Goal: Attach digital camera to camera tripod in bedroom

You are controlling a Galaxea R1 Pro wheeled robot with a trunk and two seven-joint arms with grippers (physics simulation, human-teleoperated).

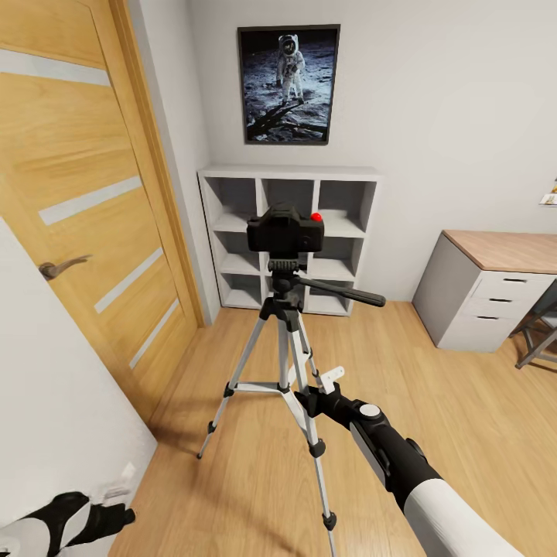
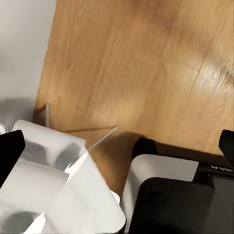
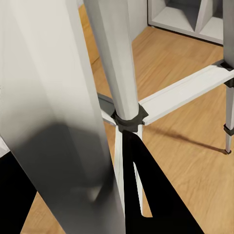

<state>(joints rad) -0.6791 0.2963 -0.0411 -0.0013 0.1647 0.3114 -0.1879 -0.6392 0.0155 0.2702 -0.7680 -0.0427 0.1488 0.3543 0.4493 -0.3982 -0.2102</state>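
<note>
The black digital camera (image 1: 285, 230), with a red spot on its top corner, sits on the head of the camera tripod (image 1: 283, 325). The tripod stands upright on the wood floor in front of the white cube shelf, its pan handle (image 1: 344, 292) pointing right. My right gripper (image 1: 321, 387) is low down beside the tripod's front leg, far below the camera. Its black fingers show on both sides of that leg. The right wrist view shows a silver tripod leg (image 3: 114, 63) and brace (image 3: 185, 92) very close. My left gripper (image 1: 104, 520) hangs open near the floor.
An oak door (image 1: 85, 216) stands at the left and the white cube shelf (image 1: 290, 232) against the back wall under an astronaut poster (image 1: 288, 83). A grey desk with drawers (image 1: 487, 298) and a chair (image 1: 541, 333) are at the right. Wood floor (image 1: 232, 480) lies around the tripod.
</note>
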